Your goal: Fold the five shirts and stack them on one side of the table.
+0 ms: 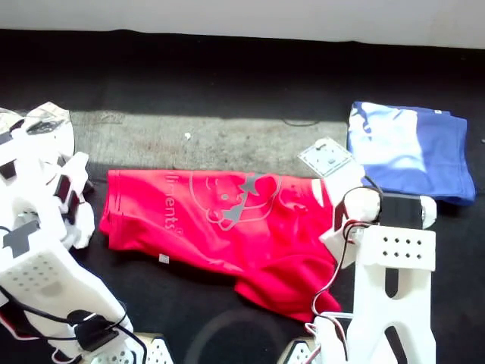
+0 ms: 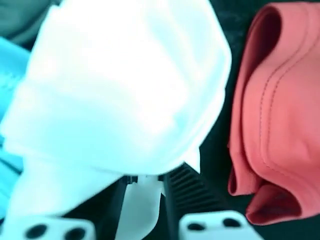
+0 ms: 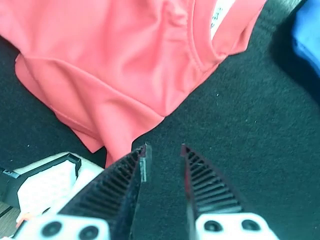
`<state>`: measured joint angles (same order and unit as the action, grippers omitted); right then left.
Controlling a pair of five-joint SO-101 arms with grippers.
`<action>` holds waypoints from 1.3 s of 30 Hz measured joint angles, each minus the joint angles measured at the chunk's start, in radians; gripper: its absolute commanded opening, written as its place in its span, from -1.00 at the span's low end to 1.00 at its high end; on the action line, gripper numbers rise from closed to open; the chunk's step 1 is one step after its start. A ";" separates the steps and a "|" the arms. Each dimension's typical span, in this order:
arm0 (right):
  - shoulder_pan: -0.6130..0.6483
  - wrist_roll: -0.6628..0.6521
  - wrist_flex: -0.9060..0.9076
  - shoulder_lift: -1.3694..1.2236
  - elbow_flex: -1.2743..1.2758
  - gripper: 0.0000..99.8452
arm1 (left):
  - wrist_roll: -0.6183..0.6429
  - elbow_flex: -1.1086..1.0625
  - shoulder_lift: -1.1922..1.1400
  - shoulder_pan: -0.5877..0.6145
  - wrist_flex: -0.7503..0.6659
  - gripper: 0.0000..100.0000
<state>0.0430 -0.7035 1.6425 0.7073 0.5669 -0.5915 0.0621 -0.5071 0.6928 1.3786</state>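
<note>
A red shirt [image 1: 227, 220] lies spread across the middle of the dark table, its lower right part bunched. A blue shirt [image 1: 409, 152] lies folded at the back right. At the red shirt's left edge sits my left gripper [image 1: 79, 208], with white shirt fabric [image 2: 125, 85] bulging out from between its fingers [image 2: 186, 192]. The red shirt's hem [image 2: 280, 125] is just beside it. My right gripper [image 3: 163, 150] hovers slightly open over bare table beside the red shirt's collar [image 3: 125, 60], holding nothing. In the high view the right gripper [image 1: 341, 227] is at the shirt's right edge.
A small white square plate [image 1: 326, 158] on my right arm shows between the red and blue shirts. Light blue cloth [image 2: 10, 75] shows beside the white fabric. The blue shirt's corner [image 3: 310, 30] is close to the right gripper. The arm bases stand along the table's near edge.
</note>
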 measured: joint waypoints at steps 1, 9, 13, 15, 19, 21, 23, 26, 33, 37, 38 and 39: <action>0.020 0.017 -0.021 0.000 0.011 -0.97 | 0.002 0.031 -0.040 0.008 -0.011 -0.98; 0.097 0.118 -0.173 0.000 0.146 -0.97 | 0.005 0.476 -0.333 0.143 0.018 -0.98; 0.100 0.129 -0.230 0.000 0.184 -0.92 | 0.003 0.755 -0.439 0.190 0.140 -0.98; 0.100 0.140 -0.258 0.000 0.199 -0.81 | 0.000 0.865 -0.477 0.192 0.232 -0.97; 0.100 0.203 -0.305 -0.055 0.204 -0.73 | 0.028 0.970 -0.500 0.164 0.371 -0.97; 0.100 0.226 -0.325 -0.124 0.204 -0.73 | 0.057 0.973 -0.500 0.143 0.384 -0.97; 0.100 0.242 -0.344 -0.219 0.190 -0.73 | 0.071 0.962 -0.476 0.115 0.388 -0.97; 0.100 0.270 -0.351 -0.382 0.114 -0.73 | 0.087 0.896 -0.367 0.064 0.393 -0.97; 0.100 0.310 -0.305 -0.718 -0.144 -0.73 | 0.133 0.551 0.012 -0.038 0.393 -0.97; 0.100 0.315 -0.219 -0.832 -0.292 -0.73 | 0.147 0.224 0.249 -0.143 0.393 -0.97; 0.100 0.315 -0.193 -0.848 -0.325 -0.73 | 0.147 0.132 0.299 -0.172 0.381 -0.97; 0.100 0.315 -0.161 -0.861 -0.358 -0.73 | 0.147 0.044 0.345 -0.201 0.353 -0.97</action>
<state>0.1427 -0.3890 1.4814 -0.1534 0.2094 -0.4442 0.1066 -0.1619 0.4918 1.7315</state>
